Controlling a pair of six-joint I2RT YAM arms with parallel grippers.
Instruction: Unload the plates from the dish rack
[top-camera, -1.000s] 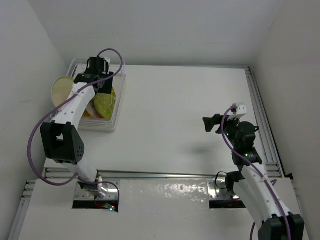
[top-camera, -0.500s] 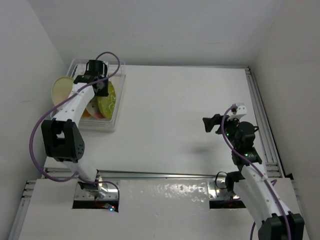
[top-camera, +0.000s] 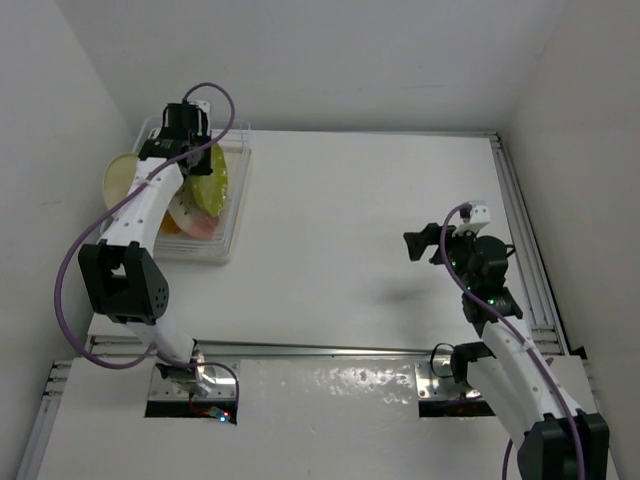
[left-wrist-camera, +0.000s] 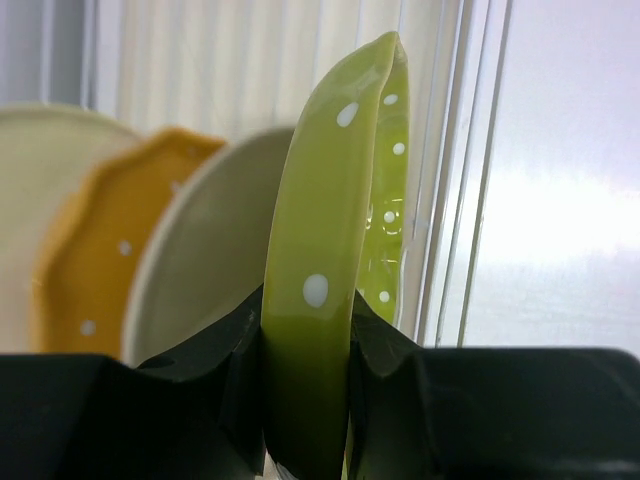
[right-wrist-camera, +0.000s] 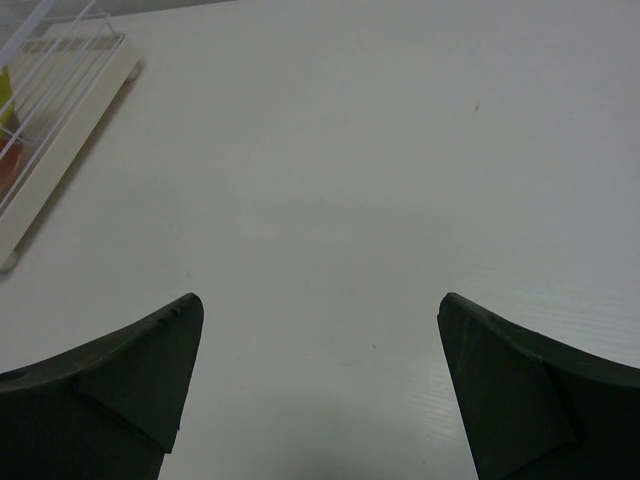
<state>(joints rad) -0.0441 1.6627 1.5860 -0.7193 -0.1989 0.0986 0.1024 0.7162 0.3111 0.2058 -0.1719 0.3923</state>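
The left pincer (left-wrist-camera: 307, 322) is closed almost fully on the rim of the scalloped green plate (left-wrist-camera: 322, 200), one dark finger pressed to each face. The plate is edge-on to the wrist camera and runs straight up out of the grip. Gripping it by the rim makes sense, since the plates stand on edge in the rack and only their rims are exposed. Whether its far edge sits in the ribs or is clear of them cannot be told from these views.

The green plate is glossy glazed ware scattered with white dots, and its edge is wavy. To its left in the wrist view stand three more: a pale plate that is likely the white-and-pink one (left-wrist-camera: 200, 262), then the orange plate (left-wrist-camera: 92, 250) with a scalloped rim and white dots, then the smooth cream plate (left-wrist-camera: 30, 210). They lean in a row like filed cards.

The dish rack (top-camera: 238, 205) sits at the far left corner of the tabletop (top-camera: 350, 220). It is a clear plastic tray with a raised rim and thin parallel ribs that keep the plates apart. All four plates are at the rack, so none is unloaded yet.

The right pincer (right-wrist-camera: 320, 300) is spread as wide as it goes and holds nothing. It hovers over bare matte white tabletop at the right, well apart from the rack, probably waiting for its turn.
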